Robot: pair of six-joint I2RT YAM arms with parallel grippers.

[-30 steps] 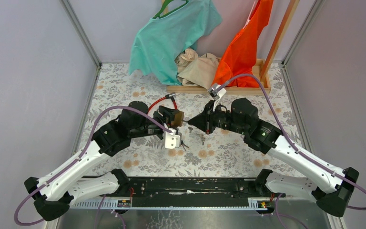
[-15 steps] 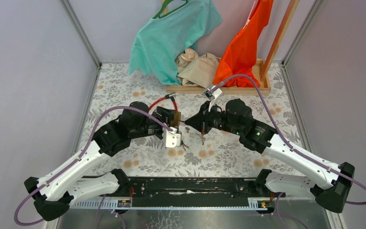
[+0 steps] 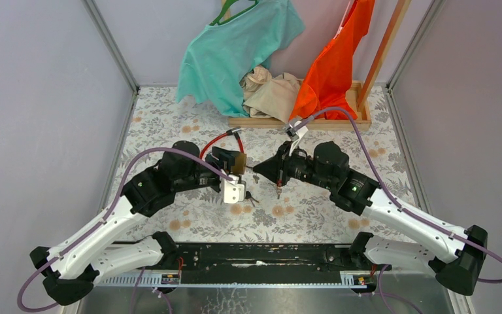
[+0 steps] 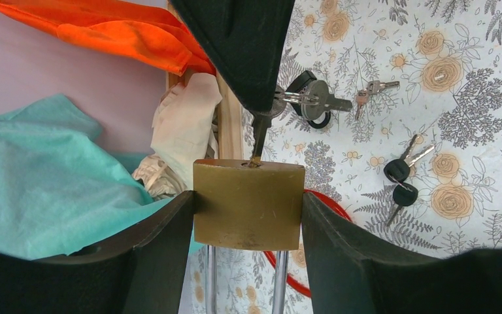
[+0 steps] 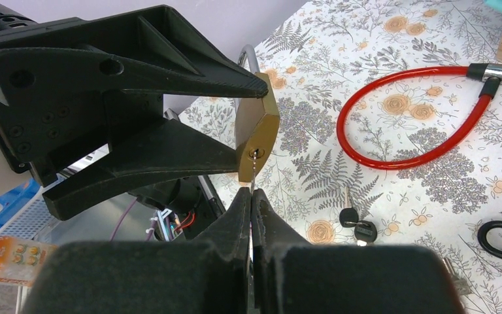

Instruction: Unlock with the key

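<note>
Clamped side-to-side in left gripper (image 3: 234,162): brass padlock (image 4: 247,204), held off the floral table (image 3: 314,216), near table centre in top view. Keyhole face turned toward right arm. Shackle (image 4: 280,281) legs running back between the fingers, toward 6 o'clock in left wrist view.

Pinched in right gripper (image 5: 251,201): key (image 4: 260,134), fingers closed tight on it, no visible gap. Coming in from 12 o'clock in left wrist view, blade tip touching padlock right at keyhole (image 5: 256,154). Cannot tell how deep, if at all.

Attached at key head, about 1 o'clock of padlock: ring of spare keys (image 4: 314,101).

Lying on table:
- red cable lock (image 5: 408,114), at 11 o'clock of left gripper in top view, near it
- two black-headed keys (image 4: 397,183), at 3 o'clock of padlock in left wrist view, apart from it
- silver key pair (image 4: 374,88), at 2 o'clock, farther out

Along far table edge: wooden tray (image 3: 301,122), with teal shirt (image 3: 235,46), beige cloth (image 3: 271,91) and orange garment (image 3: 336,62) over it.
</note>
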